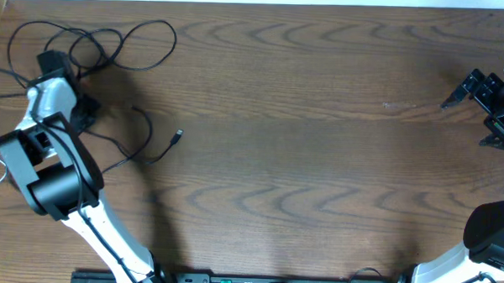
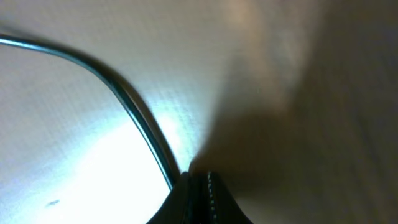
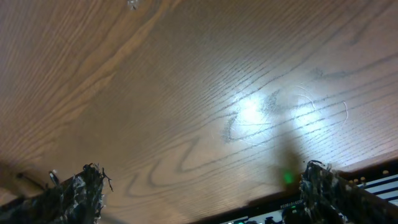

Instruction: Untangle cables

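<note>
On the big table [image 1: 321, 93], the black cables [image 1: 146, 50] lay in loops just past the left gripper [image 2: 198, 183]. Its tips were pinching one black cable [image 2: 127, 99]. The right gripper [image 3: 199, 193] was spread wide, far away. A slow, gentle pull would probably keep the knots loose.

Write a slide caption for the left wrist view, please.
Left tool, closed, pinches a thin black cable that curves away across the wooden table.
</note>
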You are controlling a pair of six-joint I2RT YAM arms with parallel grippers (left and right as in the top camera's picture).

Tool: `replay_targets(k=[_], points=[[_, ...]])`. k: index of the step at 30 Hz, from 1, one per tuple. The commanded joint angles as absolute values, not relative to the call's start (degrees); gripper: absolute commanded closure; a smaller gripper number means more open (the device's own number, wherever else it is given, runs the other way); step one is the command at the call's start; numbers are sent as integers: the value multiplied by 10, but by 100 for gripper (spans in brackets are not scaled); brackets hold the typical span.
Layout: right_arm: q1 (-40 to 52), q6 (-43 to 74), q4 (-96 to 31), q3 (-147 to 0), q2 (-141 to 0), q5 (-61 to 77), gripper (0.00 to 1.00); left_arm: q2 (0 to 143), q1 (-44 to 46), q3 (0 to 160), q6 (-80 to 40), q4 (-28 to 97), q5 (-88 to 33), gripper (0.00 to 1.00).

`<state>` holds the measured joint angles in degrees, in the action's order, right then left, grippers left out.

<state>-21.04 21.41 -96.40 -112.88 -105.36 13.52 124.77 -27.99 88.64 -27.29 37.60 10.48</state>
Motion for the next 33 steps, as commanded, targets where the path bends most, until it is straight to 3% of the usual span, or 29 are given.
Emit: replay_targets(k=[1, 10, 17, 33], points=[[-211, 207, -965, -1136, -1051, 136, 1, 1276, -293, 865, -327, 412, 104, 93], [-211, 207, -964, -1136, -1051, 136, 1, 1249, -276, 865, -337, 425, 76, 93], [-211, 207, -964, -1136, -1051, 136, 1, 1229, -276, 865, -450, 482, 22, 93], [-211, 207, -964, -1136, -1051, 136, 1, 1174, -285, 873, -418, 550, 30, 93]])
